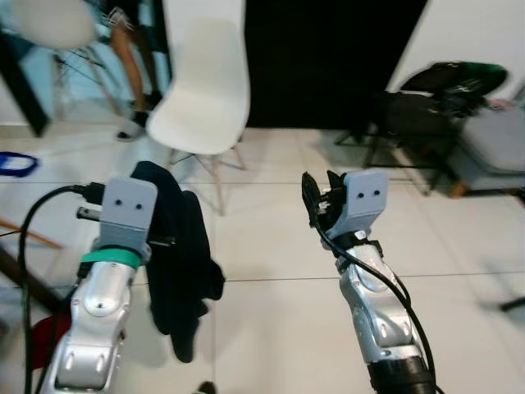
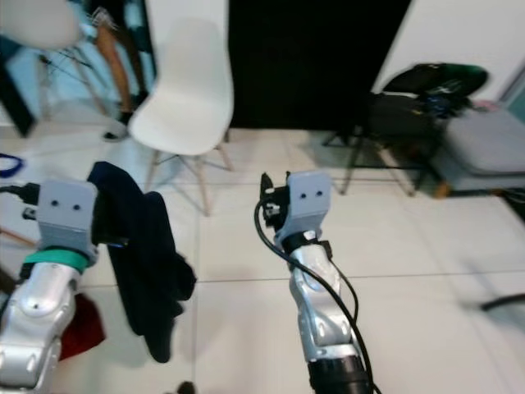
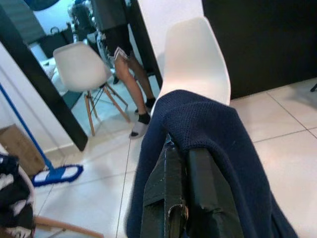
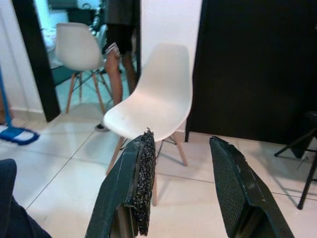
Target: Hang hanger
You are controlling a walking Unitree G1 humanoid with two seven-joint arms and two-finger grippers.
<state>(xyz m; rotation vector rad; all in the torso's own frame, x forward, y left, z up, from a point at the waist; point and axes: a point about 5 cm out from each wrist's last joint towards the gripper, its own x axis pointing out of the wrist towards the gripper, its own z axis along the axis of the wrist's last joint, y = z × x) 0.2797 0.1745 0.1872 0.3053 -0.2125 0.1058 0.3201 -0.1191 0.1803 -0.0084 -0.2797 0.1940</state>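
Left wrist view shows your left pincer [image 3: 185, 198] clamped under the navy garment [image 3: 218, 134], which drapes over its fingers, presumably on the hanger, unseen. Your right pincer [image 4: 183, 188] gapes empty, facing the white chair [image 4: 153, 99] ahead

Head stereo pair: looks forward and down from above both arms at the tiled floor [image 1: 271, 254], white chair [image 1: 205, 90] far ahead.
Left wrist: close along its gripper, facing that chair [image 3: 195, 62] and a person's legs [image 3: 131, 87] beyond.
Right wrist: close along its gripper, facing the same chair [image 4: 156, 99].
Shared: chair, floor.
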